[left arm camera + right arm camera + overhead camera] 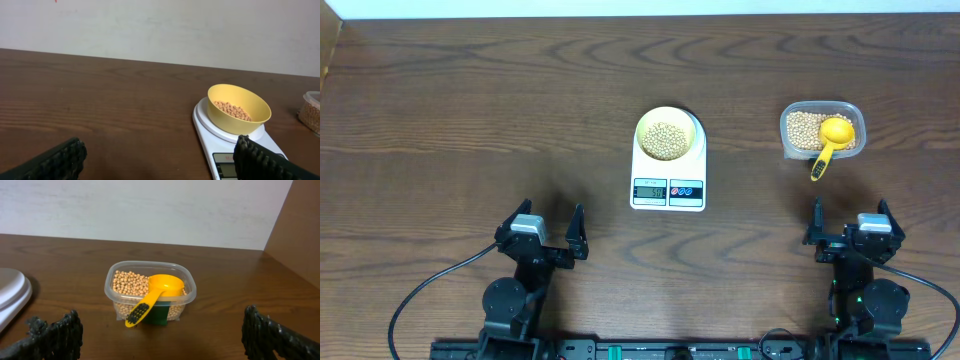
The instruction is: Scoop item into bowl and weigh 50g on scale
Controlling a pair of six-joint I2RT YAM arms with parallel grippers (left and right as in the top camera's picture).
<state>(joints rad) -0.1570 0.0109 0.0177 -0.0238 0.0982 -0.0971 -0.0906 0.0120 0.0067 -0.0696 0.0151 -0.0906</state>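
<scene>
The pale-yellow bowl point(669, 134) point(239, 108) rests on the white scale point(668, 176) point(210, 134) at the table's centre, with tan beans point(667, 139) point(232, 110) inside it. Its LCD display point(650, 191) is lit. More beans point(802, 127) point(125, 282) fill a clear tub point(822, 129) point(150, 289) at the right, where a yellow scoop point(832, 139) point(155, 293) lies with its handle over the near rim. My left gripper point(546, 235) point(160, 159) stands open near the front edge, left of the scale. My right gripper point(851, 226) point(162, 332) stands open in front of the tub, holding nothing.
Dark wooden table point(470, 120) all around. A pale wall point(150, 25) runs behind the table. Black cables point(420, 295) trail from both grippers.
</scene>
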